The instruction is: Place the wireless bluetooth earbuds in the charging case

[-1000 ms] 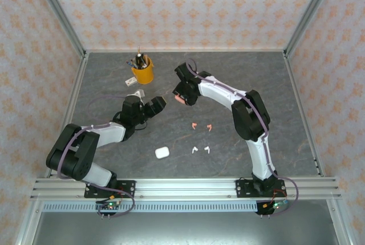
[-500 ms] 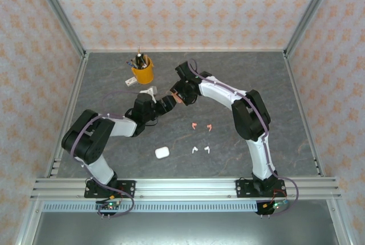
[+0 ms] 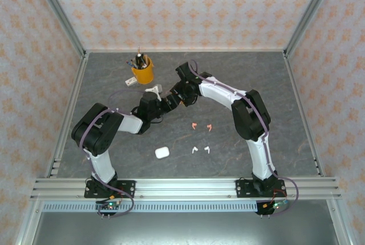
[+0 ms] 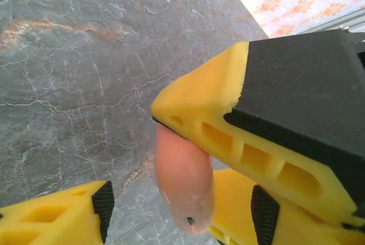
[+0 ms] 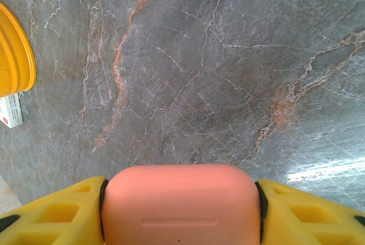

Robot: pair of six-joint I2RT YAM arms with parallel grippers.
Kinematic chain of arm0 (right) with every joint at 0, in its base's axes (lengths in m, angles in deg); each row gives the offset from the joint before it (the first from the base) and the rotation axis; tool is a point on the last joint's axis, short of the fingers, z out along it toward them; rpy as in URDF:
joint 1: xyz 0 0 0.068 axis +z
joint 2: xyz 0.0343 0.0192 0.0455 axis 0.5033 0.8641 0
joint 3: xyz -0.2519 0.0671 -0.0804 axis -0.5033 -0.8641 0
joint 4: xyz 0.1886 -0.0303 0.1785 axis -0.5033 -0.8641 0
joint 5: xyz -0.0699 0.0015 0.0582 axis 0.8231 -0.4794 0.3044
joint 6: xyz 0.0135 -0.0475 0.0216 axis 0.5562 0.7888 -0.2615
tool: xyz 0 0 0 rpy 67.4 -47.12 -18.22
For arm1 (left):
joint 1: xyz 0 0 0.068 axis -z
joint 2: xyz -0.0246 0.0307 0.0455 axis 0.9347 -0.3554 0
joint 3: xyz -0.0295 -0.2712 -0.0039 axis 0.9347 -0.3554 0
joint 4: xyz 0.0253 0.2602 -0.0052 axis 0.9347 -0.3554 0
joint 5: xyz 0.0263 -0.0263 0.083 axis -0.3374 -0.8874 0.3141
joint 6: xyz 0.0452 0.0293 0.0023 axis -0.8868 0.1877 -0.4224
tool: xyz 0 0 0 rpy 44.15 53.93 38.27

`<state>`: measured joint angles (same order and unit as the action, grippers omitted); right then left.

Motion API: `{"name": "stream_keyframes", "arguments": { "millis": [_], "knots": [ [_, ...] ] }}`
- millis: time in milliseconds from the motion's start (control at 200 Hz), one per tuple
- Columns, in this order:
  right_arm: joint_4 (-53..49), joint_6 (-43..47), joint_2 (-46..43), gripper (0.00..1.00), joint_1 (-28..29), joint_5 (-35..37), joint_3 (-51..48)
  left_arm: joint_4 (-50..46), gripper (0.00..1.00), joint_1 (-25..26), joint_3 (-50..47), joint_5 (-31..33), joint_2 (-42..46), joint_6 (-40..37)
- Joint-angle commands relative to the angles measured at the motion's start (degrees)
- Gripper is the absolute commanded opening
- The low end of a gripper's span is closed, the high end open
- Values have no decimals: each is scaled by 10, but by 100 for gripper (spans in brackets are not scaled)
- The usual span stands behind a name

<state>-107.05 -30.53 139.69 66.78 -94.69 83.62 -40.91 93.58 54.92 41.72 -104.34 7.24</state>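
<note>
The four earbuds lie loose on the table (image 3: 274,97), none in a case; two pink earbuds (image 3: 194,125) and, just nearer the arm bases, two white earbuds (image 3: 194,150); all are well apart from both grippers, on the base side of the right gripper (image 3: 181,98) and a little to its right.

The pink case (image 5: 181,205) is clenched between the right gripper's fingers and looks closed, as far as I can tell; the left gripper (image 4: 182,222) sits nose to nose with it, jaws standing apart on either side of the case's free end; bare table shows between one pad (image 4: 104,211) and the case, so it grasps nothing.

A white case (image 3: 162,152) lies on the table, well to the base side of the left gripper.

I'd judge this the readying of the pink case, either a two-handed lid opening or a hand-over; which, I can't say. Next, the left jaws would need to close squarely on that free end without twisting the case out of the right's hold; the earbuds come after.

Count: four earbuds; two cases; one yellow cup (image 3: 142,73) of pens beyond the left gripper.
</note>
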Motion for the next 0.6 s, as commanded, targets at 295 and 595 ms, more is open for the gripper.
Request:
{"name": "stream_keyframes", "arguments": {
  "millis": [295, 595],
  "knots": [
    [8, -10, -27, 58, -3, -6, -20, 33, 54, 5, 27, 18, -21, 6],
    [10, -10, -32, 58, -3, -6, -27, 41, 46, 7, 41, 17, -46, 11]
  ]
}}
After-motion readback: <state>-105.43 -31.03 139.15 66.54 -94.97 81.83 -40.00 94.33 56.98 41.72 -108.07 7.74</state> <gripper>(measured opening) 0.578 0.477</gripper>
